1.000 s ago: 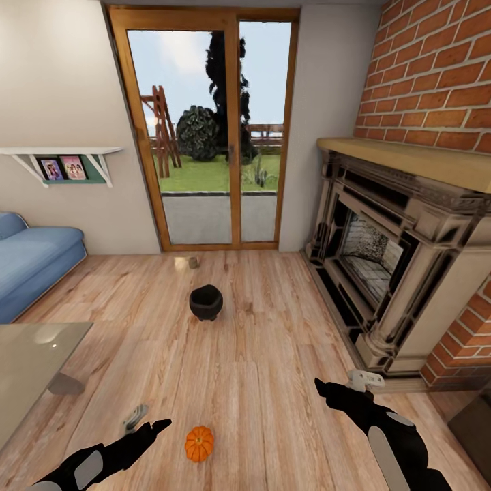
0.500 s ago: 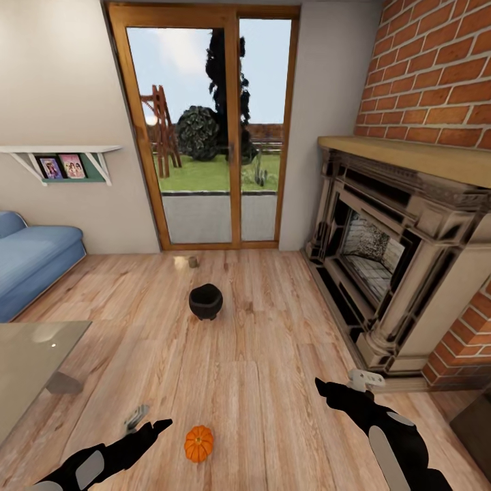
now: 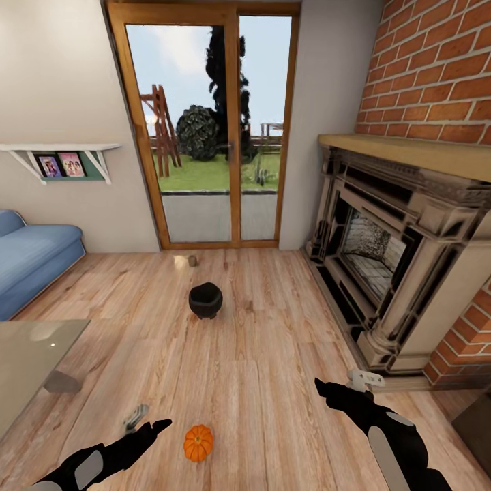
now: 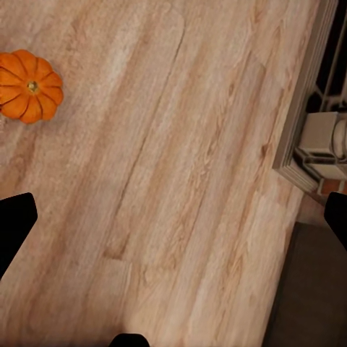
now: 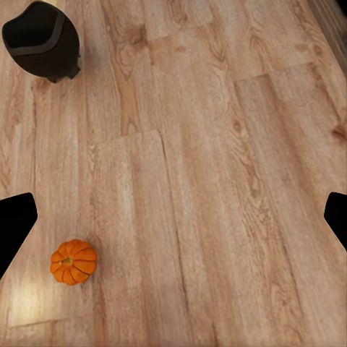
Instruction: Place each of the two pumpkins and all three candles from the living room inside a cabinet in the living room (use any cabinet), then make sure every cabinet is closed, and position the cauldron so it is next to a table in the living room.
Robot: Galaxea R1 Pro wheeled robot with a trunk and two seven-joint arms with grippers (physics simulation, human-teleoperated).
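A small orange pumpkin [image 3: 198,442] lies on the wooden floor between my two arms, also seen in the left wrist view [image 4: 27,85] and the right wrist view [image 5: 73,262]. My left gripper [image 3: 150,419] hovers open just left of it, holding nothing. Off to the pumpkin's right, my right gripper [image 3: 341,382] is open and empty. The black cauldron [image 3: 205,301] [image 5: 43,40] stands on the floor farther ahead. Two small candles [image 3: 185,261] sit near the glass door. A corner of the glass-topped table [image 3: 27,354] shows at the left.
The ornate grey fireplace [image 3: 395,273] and brick wall run along the right; its base [image 4: 318,137] lies close to my right arm. A blue sofa [image 3: 31,262] stands at the far left. A dark brown furniture corner [image 3: 477,423] shows at the lower right edge.
The whole picture has drifted very slightly, so the camera moved a little. Both arms hold the same pose and nothing on the floor has moved.
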